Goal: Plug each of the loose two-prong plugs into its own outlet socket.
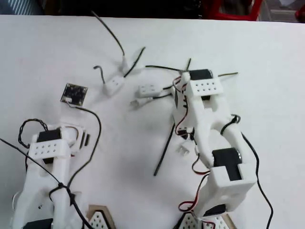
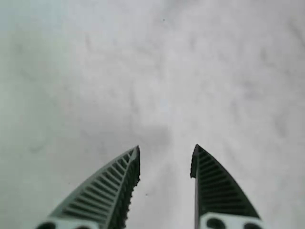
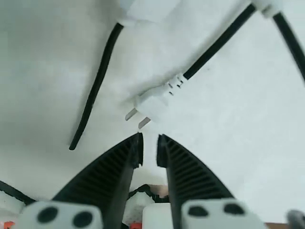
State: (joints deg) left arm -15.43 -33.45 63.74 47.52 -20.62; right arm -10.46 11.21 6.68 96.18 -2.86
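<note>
High view shows the plug mid-frame, just left of your right gripper, whose jaws are barely parted and empty. Advance like that and you'll likely shove it away. Your left gripper gapes empty over bare table.

Loose plug just beside socket

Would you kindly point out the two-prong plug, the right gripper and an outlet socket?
two-prong plug [image 3: 151, 106]: right wrist view, white body.
right gripper [image 3: 148, 143]: right wrist view, midway between fingertips.
outlet socket [image 1: 148, 89]: high view, white top face.
</note>
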